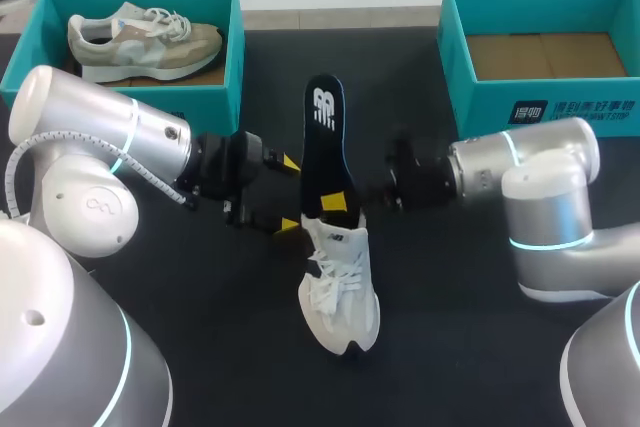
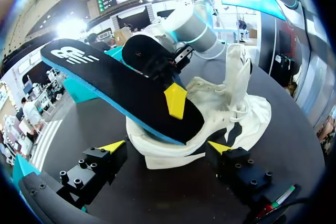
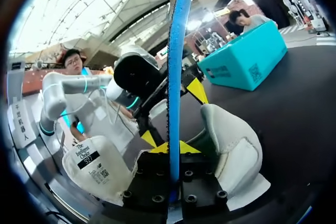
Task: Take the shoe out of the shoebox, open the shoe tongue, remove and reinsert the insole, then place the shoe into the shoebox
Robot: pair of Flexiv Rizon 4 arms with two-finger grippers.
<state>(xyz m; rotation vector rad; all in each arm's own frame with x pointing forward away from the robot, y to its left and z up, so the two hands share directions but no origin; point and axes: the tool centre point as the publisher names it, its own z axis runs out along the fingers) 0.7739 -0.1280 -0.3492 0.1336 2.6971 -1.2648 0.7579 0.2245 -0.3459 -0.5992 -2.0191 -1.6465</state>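
A white shoe (image 1: 340, 292) lies on the black table, toe toward the near edge. A black insole (image 1: 328, 142) with a blue rim has one end at the shoe's opening and slants up and away from it. My right gripper (image 1: 340, 207) comes in from the right and is shut on the insole near the shoe; its wrist view shows the insole (image 3: 176, 66) edge-on between its yellow tips (image 3: 172, 148), with the shoe (image 3: 236, 156) underneath. My left gripper (image 1: 288, 194) stands open just left of the insole, its fingers apart on either side of the shoe's heel (image 2: 157, 153), touching nothing.
A teal shoebox (image 1: 235, 57) at the back left holds a beige shoe (image 1: 140, 37). A second teal shoebox (image 1: 455, 57) at the back right shows only its cardboard floor. Both arms' bodies crowd the table's near corners.
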